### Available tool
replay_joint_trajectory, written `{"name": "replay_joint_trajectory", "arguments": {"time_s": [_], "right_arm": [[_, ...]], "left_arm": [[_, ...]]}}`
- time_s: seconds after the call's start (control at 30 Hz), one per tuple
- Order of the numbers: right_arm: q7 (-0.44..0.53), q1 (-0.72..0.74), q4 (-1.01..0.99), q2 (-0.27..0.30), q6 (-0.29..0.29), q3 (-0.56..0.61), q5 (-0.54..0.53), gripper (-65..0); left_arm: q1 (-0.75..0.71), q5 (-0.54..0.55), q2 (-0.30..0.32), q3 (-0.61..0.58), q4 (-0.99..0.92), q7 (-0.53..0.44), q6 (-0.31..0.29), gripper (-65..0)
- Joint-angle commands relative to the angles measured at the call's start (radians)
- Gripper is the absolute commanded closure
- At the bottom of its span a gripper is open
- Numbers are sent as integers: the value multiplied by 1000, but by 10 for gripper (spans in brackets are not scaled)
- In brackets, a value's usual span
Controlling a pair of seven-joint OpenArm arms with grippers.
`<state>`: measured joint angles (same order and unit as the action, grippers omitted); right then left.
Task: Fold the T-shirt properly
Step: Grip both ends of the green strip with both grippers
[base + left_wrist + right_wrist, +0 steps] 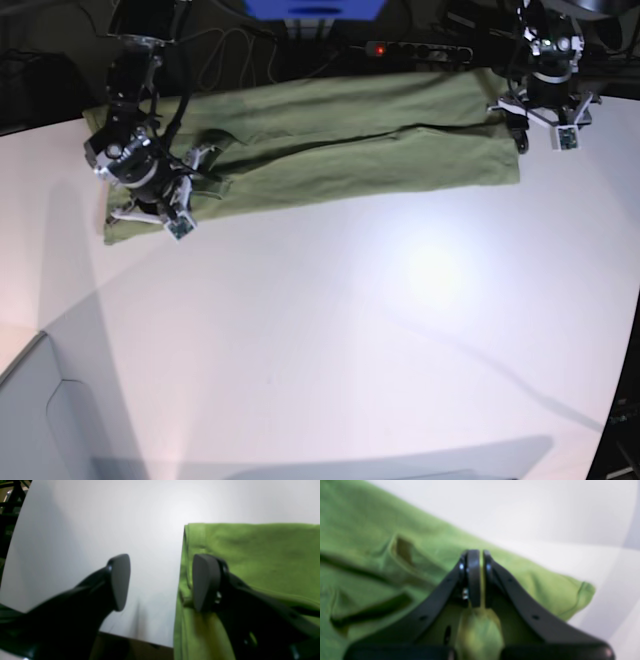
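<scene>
The olive-green T-shirt (350,150) lies as a long band along the far side of the white table (350,330). My right gripper (150,205) is at its left end in the base view. In the right wrist view this gripper (481,577) is shut and empty above the T-shirt (357,530), with wrinkles beside it. My left gripper (540,132) is at the shirt's right end. In the left wrist view it (162,580) is open, one finger (120,580) over bare table, the other (206,582) over the hemmed edge of the T-shirt (262,555).
A power strip with a red light (415,48) and cables lie behind the table's far edge. The table's front-left corner (30,350) drops to a grey floor. The table's edge (140,640) shows just below the left gripper.
</scene>
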<state>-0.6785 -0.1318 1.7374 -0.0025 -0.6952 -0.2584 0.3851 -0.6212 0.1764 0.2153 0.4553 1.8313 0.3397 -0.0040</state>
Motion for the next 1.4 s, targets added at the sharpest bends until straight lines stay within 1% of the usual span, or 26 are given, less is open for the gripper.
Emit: {"name": "replay_joint_trajectory", "arguments": {"time_s": [0.0,0.07,0.2,0.27,0.4,0.53,0.6,0.73,0.9,1.0,1.1,1.17,1.3,1.37], "right_arm": [[12,-22,39,2,-3,5,-16,0],[12,-78,88,8,-3,37,-16,0],[12,-173,151,57,-3,133,-16,0],[12,-213,177,83,-3,158,-16,0],[12,-279,246,131,-3,164,-16,0],[12,-308,312,184,-3,158,-16,0],[12,-314,349,200,-3,158,-16,0],[16,-308,359,186,-3,115,-16,0],[12,-240,358,123,-3,74,-16,0],[12,-200,335,103,-3,74,-16,0],[15,-154,264,101,-3,80,-19,0],[19,-121,203,101,-3,80,-19,0],[21,-70,121,103,-3,77,-19,0],[21,-59,118,108,-3,75,-19,0]], "left_arm": [[-7,1,9,7,14,-23,5,-377],[-1,-1,9,7,14,-23,5,-377],[4,-1,9,7,14,-23,5,-377],[4,-4,9,7,14,-23,5,-377],[4,-1,9,7,14,-23,5,-377],[1,-1,9,7,14,-23,6,-377],[-4,-1,9,7,15,-23,9,-378],[-7,1,2,7,15,-23,11,-379],[-7,2,-57,27,14,-23,6,-379],[-7,2,-90,33,14,-23,5,-379],[-7,8,-110,27,14,-23,5,-379],[-7,47,-123,30,14,-23,5,-379],[-19,137,-116,27,6,-23,5,-380],[-13,150,-116,27,-11,-23,5,-380]]}}
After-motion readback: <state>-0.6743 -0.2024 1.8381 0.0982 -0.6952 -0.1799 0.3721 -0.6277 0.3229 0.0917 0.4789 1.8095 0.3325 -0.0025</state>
